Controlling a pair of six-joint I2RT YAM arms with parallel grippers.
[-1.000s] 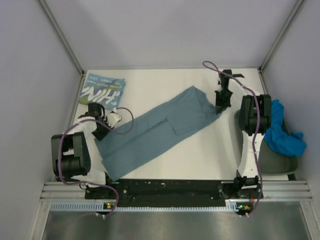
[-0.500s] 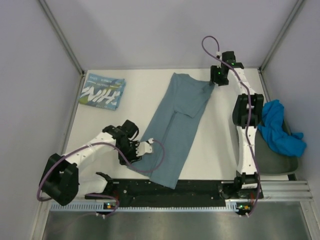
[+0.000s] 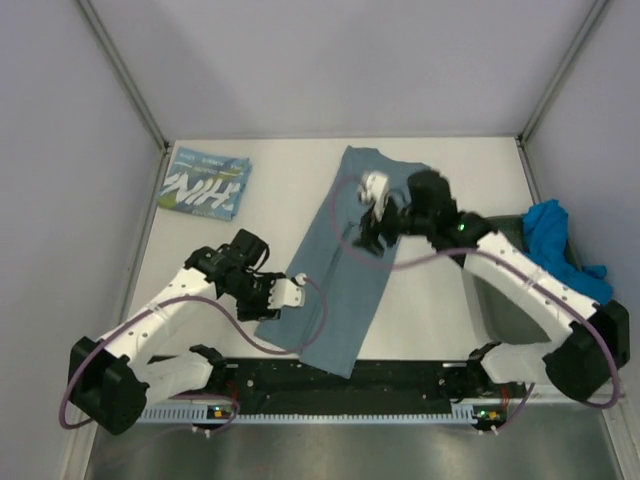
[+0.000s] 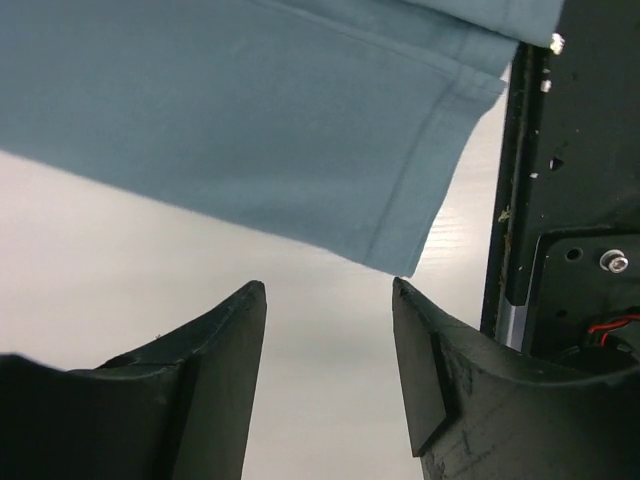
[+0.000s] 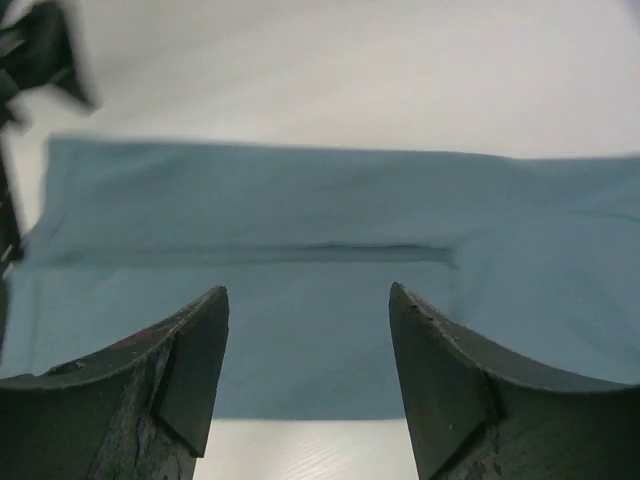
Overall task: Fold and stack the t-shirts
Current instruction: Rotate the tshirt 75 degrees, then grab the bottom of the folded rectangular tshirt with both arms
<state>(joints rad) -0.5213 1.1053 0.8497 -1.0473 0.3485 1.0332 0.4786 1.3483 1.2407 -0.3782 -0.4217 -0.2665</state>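
The slate-teal t-shirt [image 3: 350, 270] lies folded into a long strip, running from the far middle of the table to the front rail. My left gripper [image 3: 275, 300] is open beside its left edge near the front. In the left wrist view the left gripper [image 4: 328, 290] hangs over bare table, just short of the shirt's hemmed corner [image 4: 400, 170]. My right gripper [image 3: 372, 235] is open over the strip's far half. The right wrist view has the right gripper [image 5: 308, 295] above the cloth [image 5: 330, 250], holding nothing. The folded NIH t-shirt [image 3: 207, 185] lies far left. The bright blue t-shirt [image 3: 560, 255] is bunched at the right.
A dark grey-green tray [image 3: 495, 300] sits at the right edge under the blue t-shirt. The black front rail [image 3: 340, 385] runs along the near edge and shows in the left wrist view [image 4: 575, 150]. White walls close in the table on three sides.
The shirt swung from a diagonal to lying lengthwise. The right gripper let go of its far corner and moved over its far half. The left gripper opened wider beside the left edge.
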